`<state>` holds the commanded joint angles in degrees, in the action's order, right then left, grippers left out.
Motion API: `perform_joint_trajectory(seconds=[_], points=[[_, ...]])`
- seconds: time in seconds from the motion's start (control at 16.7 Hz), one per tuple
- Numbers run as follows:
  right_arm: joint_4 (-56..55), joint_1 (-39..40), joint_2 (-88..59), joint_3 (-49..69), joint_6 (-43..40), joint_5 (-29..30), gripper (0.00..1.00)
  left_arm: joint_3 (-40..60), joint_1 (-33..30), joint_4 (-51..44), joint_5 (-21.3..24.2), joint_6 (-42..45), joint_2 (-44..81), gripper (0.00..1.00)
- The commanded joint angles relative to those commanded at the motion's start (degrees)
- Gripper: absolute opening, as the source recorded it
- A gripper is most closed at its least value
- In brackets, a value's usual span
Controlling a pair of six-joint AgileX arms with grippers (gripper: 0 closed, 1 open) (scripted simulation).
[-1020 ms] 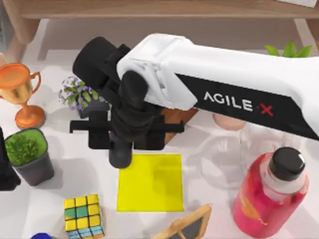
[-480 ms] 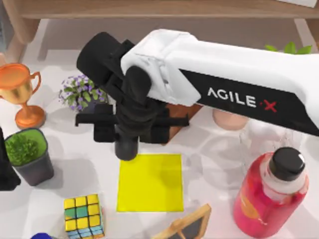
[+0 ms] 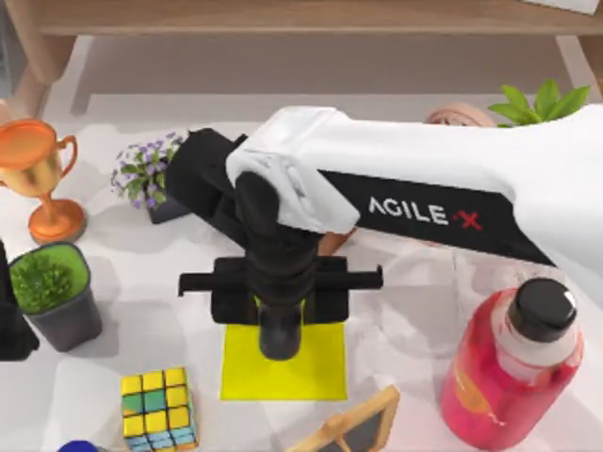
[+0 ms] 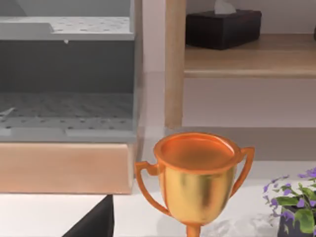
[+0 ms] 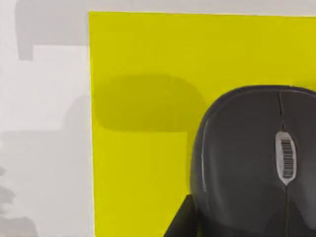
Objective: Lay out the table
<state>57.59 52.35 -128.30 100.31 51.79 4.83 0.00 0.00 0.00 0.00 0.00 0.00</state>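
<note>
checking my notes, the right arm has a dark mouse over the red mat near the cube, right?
Not quite: the mat is yellow, not red, as the right wrist view shows. The rest holds: the right arm has a dark mouse over that mat, with the cube nearby on the table.

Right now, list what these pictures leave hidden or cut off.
- Top view: the right gripper's fingers, covered by the right arm's wrist above the yellow mat.
- Right wrist view: the dark mouse is cut by the picture's edges; whether it rests on the mat or hangs above it is unclear.
- Top view: the left arm, cut by the left edge.
- Left wrist view: the trophy base, cut by the edge.
</note>
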Motion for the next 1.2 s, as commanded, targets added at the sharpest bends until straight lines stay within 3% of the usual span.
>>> perform_joint_trajectory(seconds=[0.3, 1.08, 1.2], points=[[0.18, 0.04, -0.34, -0.33, 0.06, -0.09, 0.0, 0.0, 0.0, 0.0, 0.0, 0.0, 0.0, 1.0], [0.18, 0.04, -0.34, -0.33, 0.06, -0.09, 0.98, 0.0, 0.0, 0.0, 0.0, 0.0, 0.0, 1.0], [0.18, 0.04, -0.34, -0.33, 0.06, -0.09, 1.0, 0.0, 0.0, 0.0, 0.0, 0.0, 0.0, 1.0]])
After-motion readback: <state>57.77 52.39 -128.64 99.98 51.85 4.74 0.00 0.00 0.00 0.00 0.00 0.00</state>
